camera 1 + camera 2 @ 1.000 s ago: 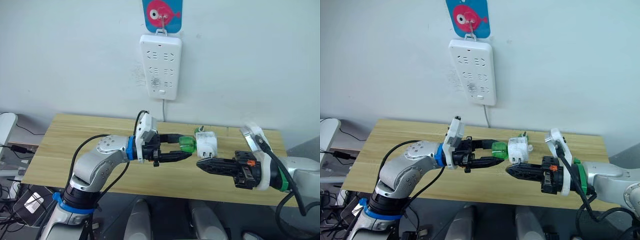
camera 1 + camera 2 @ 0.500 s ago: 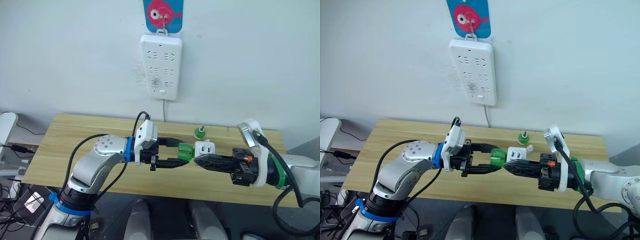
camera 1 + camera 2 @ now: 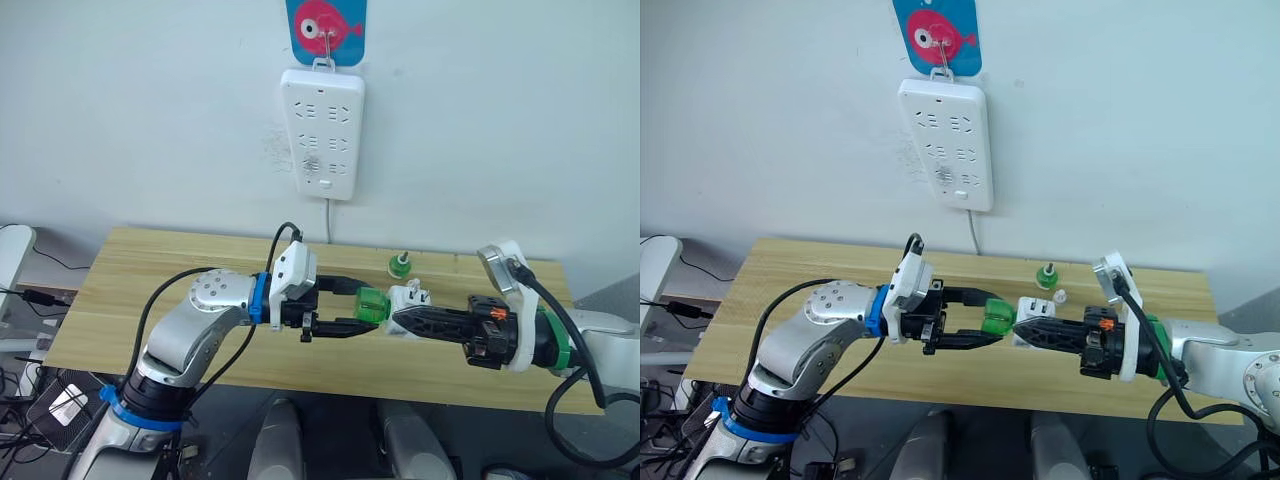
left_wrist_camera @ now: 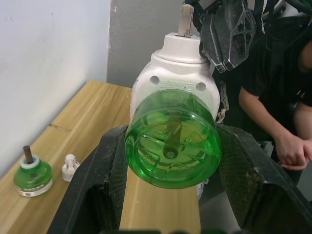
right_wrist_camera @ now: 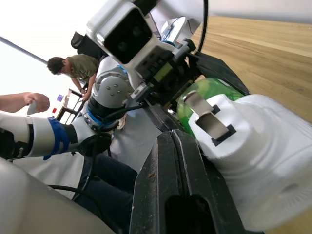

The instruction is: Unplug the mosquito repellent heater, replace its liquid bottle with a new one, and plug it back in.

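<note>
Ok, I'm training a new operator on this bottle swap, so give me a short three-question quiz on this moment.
1. True or false: the mosquito repellent heater is plugged into the power strip.
2. What does the left gripper hold? A) green bottle B) small white cap C) nothing
3. Fill in: a second green bottle stands on the ____.

Key:
1. False; the left gripper holds it by its bottle above the table.
2. A, the green bottle, which sits in the heater.
3. Table, beside the small white cap.

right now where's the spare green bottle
In the left eye view the spare green bottle stands on the table's far edge, right of centre, behind the heater.
</note>
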You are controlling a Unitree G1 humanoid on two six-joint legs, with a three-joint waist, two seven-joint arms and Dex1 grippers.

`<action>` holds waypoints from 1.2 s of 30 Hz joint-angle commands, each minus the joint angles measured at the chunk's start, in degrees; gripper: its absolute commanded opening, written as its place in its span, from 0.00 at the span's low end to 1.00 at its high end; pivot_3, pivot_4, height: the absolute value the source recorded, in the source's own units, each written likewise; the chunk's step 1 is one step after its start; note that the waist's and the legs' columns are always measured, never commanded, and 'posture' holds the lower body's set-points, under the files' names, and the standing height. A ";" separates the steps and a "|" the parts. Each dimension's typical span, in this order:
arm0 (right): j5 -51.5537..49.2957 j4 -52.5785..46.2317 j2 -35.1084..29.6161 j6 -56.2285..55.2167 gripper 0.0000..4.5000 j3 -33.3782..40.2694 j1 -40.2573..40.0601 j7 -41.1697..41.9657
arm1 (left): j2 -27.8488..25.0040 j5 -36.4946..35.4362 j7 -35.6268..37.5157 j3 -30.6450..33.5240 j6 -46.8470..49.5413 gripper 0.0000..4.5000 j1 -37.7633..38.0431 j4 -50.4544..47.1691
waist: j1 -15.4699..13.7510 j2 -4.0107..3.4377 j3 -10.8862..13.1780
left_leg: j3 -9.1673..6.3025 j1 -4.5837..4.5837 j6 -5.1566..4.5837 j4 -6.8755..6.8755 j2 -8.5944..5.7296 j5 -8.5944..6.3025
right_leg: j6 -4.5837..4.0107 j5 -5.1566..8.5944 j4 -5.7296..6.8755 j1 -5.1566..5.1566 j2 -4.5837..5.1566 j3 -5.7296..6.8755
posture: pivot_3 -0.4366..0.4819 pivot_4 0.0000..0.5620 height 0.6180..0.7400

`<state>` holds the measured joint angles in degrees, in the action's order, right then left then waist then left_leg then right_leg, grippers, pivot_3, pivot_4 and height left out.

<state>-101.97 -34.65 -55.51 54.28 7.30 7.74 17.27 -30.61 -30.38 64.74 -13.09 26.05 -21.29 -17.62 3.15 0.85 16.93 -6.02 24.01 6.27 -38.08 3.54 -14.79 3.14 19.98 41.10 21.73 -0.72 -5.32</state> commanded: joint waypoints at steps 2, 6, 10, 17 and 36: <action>-3.22 0.30 -0.92 -2.80 0.08 8.56 -1.34 0.88 | 2.80 -4.50 -4.07 2.91 4.86 0.53 2.01 0.82 | 0.01 0.00 0.00 | 0.00 0.00 0.00 0.00 0.00 0.00 | 0.00 0.00 0.00 0.00 0.00 0.01 | 0.38 0.44 0.65; 0.82 1.92 1.95 -7.16 0.36 14.45 -4.59 -4.10 | 8.56 -13.17 -13.04 8.21 14.83 0.53 3.41 1.69 | 0.11 0.02 -0.01 | -0.01 0.01 0.00 -0.01 0.01 0.00 | 0.00 0.00 0.01 0.00 0.00 0.01 | 0.36 0.44 0.65; 6.98 0.72 7.11 -11.00 0.70 17.18 -10.31 -8.30 | 13.64 -22.18 -21.28 13.51 24.17 0.53 3.18 3.07 | 0.04 0.04 -0.02 | -0.02 0.03 0.01 -0.02 -0.01 0.01 | 0.01 0.00 0.01 0.00 0.01 0.03 | 0.34 0.44 0.65; 16.79 -3.81 21.74 -17.92 1.00 11.11 -14.38 -16.11 | 22.14 -43.81 -38.91 23.47 38.06 0.53 0.47 10.14 | 0.65 0.02 -0.03 | 0.02 -0.01 0.22 -0.05 0.00 0.12 | 0.01 0.00 0.11 0.02 0.01 -0.04 | 0.31 0.44 0.65; 17.15 -3.44 36.46 -21.31 1.00 -1.19 -1.10 -18.05 | 23.11 -82.56 -67.89 18.24 36.21 0.53 1.68 13.78 | 1.76 -0.01 -0.13 | 0.03 -0.06 0.30 -0.08 -0.01 0.17 | 0.01 0.00 0.20 0.02 0.00 -0.08 | 0.29 0.43 0.65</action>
<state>-82.79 -35.92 -19.24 33.90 6.70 5.94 -1.39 -7.40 -111.17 -2.38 5.48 62.74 -19.82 -1.84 4.90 0.84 16.81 -5.98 23.95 6.57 -38.18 3.53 -14.62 3.15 19.98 41.31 21.76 -0.71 -5.41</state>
